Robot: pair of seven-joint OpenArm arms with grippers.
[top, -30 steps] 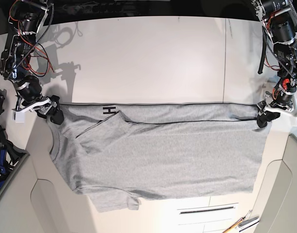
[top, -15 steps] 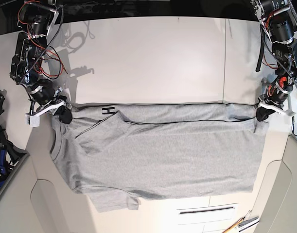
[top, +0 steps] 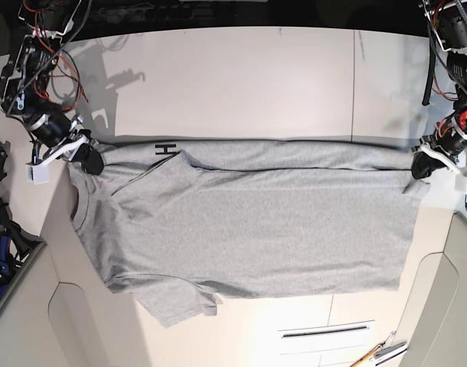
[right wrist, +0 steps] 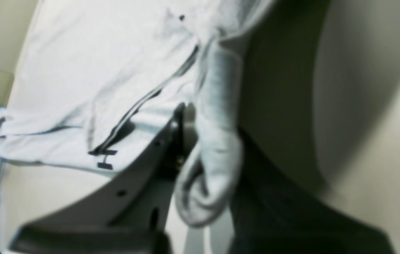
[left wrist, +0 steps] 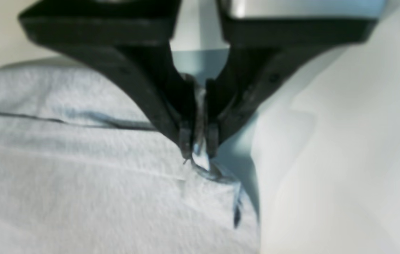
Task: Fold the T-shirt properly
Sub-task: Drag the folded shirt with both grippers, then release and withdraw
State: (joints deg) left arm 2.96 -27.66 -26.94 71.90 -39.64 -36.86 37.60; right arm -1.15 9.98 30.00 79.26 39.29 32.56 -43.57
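Both grippers — left [top: 423, 170], right [top: 88, 159] — clamped on opposite corners of the T-shirt [top: 248, 222], gripped edge lifted, the rest of the fabric on the table [top: 241, 84].

the base view is evenly and brightly lit from above, sharp across the pale worktop [top: 241, 76], with hard dark shadows of arm and cables thrown on it at the upper left and a dark band along the top edge. both wrist views are soft and out of focus with a cool bluish cast: in the left wrist view the black left end effector [left wrist: 198, 148] is blurred at its edges and the t-shirt [left wrist: 62, 176] weave is smeared. in the right wrist view the right end effector [right wrist: 207, 165] is a dim blur against deep shadow, and the background washes out.
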